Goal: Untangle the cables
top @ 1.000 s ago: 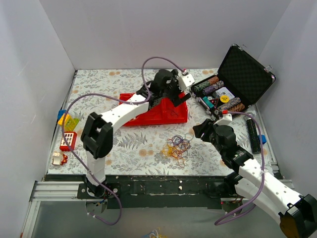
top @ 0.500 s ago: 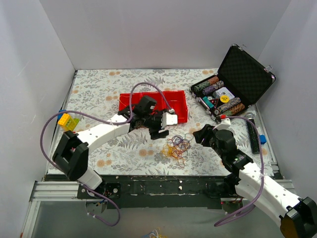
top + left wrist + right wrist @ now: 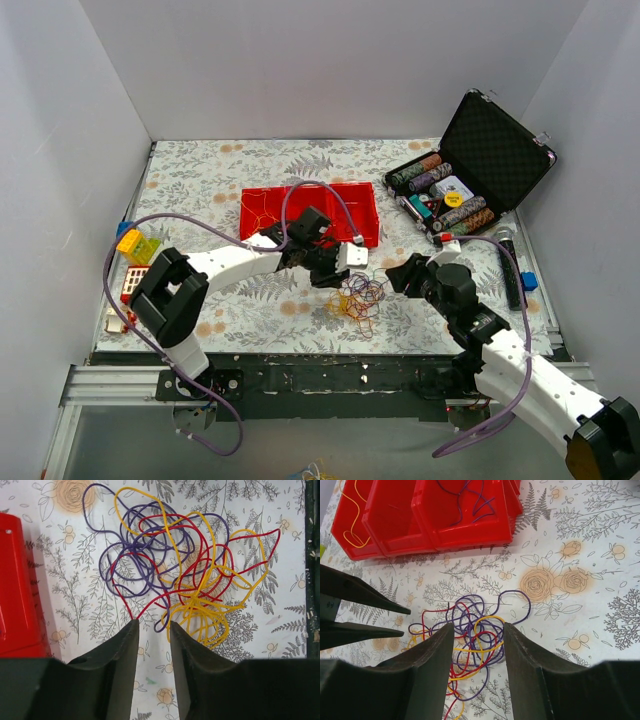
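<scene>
Floral-print table point(image 3: 200, 170) between white walls. Near its middle, just in front of red tray point(image 3: 360, 210), loose tangle of yellow, purple and red cables point(image 3: 357, 295). Left gripper point(image 3: 152, 625) at tangle's edge, jaws narrowly apart, purple loop end between tips, not pinched. Right gripper point(image 3: 477, 626) over opposite side, jaws open, nothing held.

Earlier above the red plastic tray point(image 3: 262, 207), the left arm's black two-finger gripper point(image 3: 152, 625) now sits at the tangle of thin yellow, purple and red cables point(image 3: 360, 295), jaws narrower. The right gripper point(image 3: 477, 627) is slightly nearer the tangle.
</scene>
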{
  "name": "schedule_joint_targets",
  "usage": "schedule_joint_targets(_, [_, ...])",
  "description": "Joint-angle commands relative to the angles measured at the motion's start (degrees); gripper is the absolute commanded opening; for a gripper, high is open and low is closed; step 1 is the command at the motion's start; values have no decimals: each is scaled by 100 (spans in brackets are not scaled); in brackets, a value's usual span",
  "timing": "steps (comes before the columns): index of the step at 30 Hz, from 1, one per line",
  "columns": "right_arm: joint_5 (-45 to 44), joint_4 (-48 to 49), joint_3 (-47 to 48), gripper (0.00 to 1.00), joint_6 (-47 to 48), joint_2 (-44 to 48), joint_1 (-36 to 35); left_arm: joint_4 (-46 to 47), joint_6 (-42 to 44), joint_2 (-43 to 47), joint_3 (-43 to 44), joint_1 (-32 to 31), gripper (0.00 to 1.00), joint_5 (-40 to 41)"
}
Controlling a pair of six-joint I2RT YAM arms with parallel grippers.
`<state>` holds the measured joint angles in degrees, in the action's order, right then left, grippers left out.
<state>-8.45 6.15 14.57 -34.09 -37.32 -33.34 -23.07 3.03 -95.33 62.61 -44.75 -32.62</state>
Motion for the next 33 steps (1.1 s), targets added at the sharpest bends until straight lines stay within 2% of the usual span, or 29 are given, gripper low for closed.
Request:
schedule_joint_targets(1, [133, 343, -86, 52, 95, -30, 38, 171, 66, -126, 94, -209, 25, -113])
schedule_joint_targets(3, [133, 352, -77, 52, 121, -56, 38, 171, 215, -161, 58, -262, 18, -52])
schedule_joint_targets(10, [247, 544, -77, 52, 148, -240, 30, 312, 427, -284, 50, -288, 16, 247])
schedule_joint_targets(13, [387, 676, -112, 52, 130, -363, 38, 365, 409, -267, 76, -297, 0, 291])
schedule_joint_targets(21, [1099, 1440, -165, 52, 78, -1074, 38, 347, 401, 76, 14, -306, 0, 353])
schedule_joint_targets(27, [1433, 1854, -191, 55, 86, -1707, 30, 49, -65, 576, 462, -297, 0, 143])
schedule_joint_targets(33, [1407, 1951, -261, 55, 148, -2095, 21, -329, -645, 1332, 787, -315, 0, -200])
